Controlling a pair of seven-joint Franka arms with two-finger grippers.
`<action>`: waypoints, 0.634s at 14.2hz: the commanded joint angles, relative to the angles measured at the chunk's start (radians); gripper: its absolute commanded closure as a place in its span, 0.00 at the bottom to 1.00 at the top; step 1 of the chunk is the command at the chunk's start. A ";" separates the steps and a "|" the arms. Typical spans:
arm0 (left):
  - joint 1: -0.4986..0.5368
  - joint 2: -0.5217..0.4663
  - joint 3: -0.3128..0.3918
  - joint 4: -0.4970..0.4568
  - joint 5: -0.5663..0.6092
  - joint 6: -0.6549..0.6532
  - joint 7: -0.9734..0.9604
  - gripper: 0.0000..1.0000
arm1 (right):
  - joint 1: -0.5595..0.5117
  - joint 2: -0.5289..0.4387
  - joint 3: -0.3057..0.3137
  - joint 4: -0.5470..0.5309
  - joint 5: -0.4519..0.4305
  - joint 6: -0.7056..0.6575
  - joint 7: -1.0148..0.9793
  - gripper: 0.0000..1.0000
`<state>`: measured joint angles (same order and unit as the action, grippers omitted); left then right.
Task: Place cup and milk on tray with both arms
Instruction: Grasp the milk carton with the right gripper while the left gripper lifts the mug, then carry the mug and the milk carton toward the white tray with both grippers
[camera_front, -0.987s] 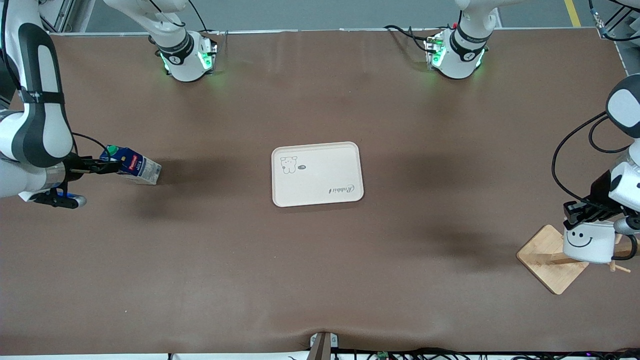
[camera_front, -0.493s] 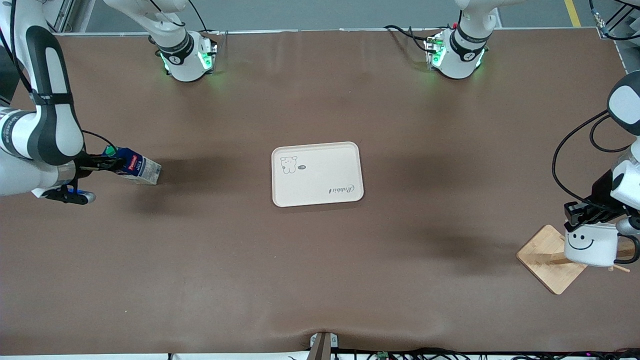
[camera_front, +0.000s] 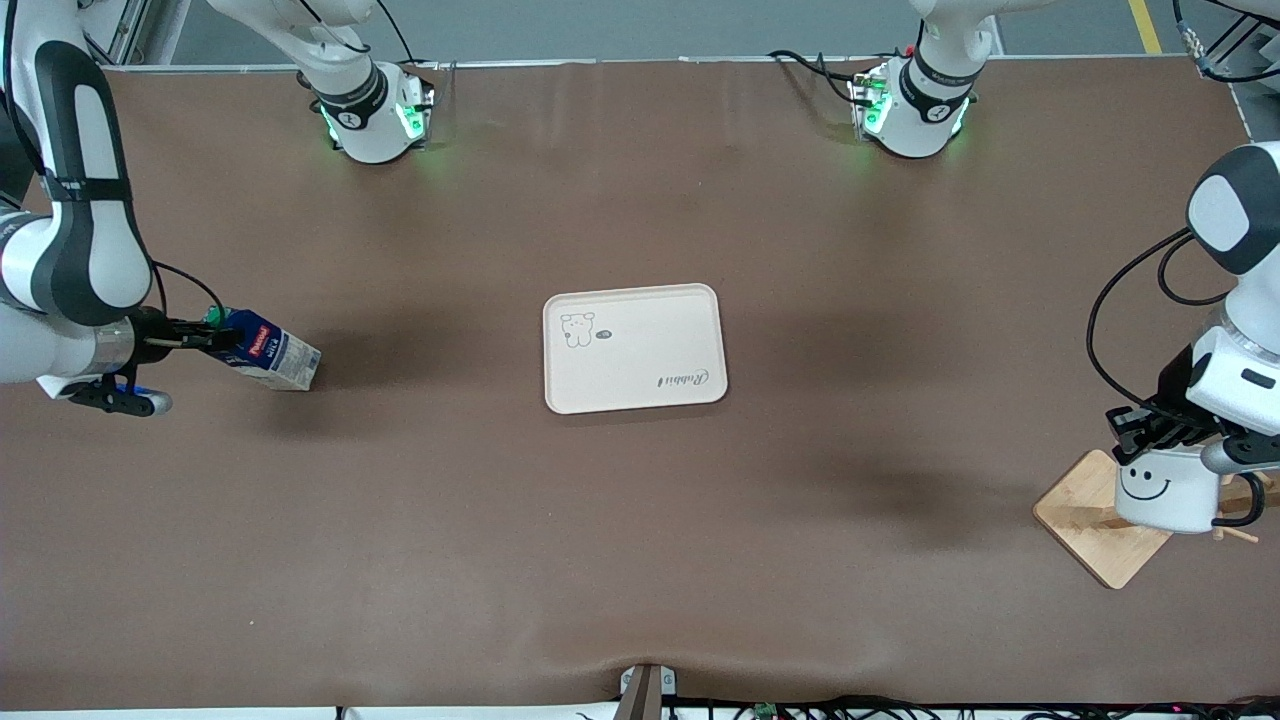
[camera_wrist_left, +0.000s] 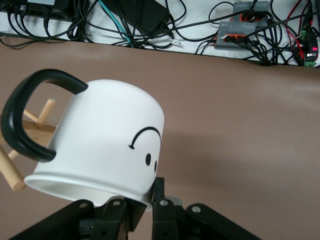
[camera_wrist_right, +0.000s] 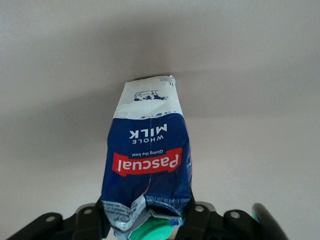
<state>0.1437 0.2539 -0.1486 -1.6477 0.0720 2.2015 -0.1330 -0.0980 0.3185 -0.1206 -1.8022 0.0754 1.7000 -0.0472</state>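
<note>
Both items gripped, neither on the tray yet

The tray (camera_front: 634, 347) lies bare at mid-table, so both placements remain to do. At the left arm's end, the wooden rack (camera_front: 1098, 517) has the cup (camera_front: 1163, 489) over it, upright with its smiley toward the front camera; the left gripper (camera_front: 1152, 431) is clamped on the cup's rim, and the cup looks lifted clear of the pegs, though I can't be sure. At the right arm's end, the right gripper (camera_front: 205, 339) is pinched on the top of the milk (camera_front: 266, 352), which tilts, its base at or just above the table. Carrying both to the tray is what's left.
</note>
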 joint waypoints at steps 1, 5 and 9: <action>-0.033 -0.005 0.003 0.022 0.025 -0.061 -0.043 1.00 | -0.009 -0.013 0.015 0.026 0.015 -0.022 -0.007 1.00; -0.056 -0.022 -0.014 0.025 0.026 -0.120 -0.118 1.00 | 0.050 -0.012 0.015 0.093 0.020 -0.143 0.007 1.00; -0.097 -0.030 -0.017 0.026 0.026 -0.158 -0.190 1.00 | 0.118 -0.012 0.015 0.104 0.148 -0.163 0.007 1.00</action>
<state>0.0687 0.2414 -0.1626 -1.6263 0.0728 2.0749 -0.2645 -0.0029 0.3177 -0.1028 -1.7024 0.1659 1.5545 -0.0450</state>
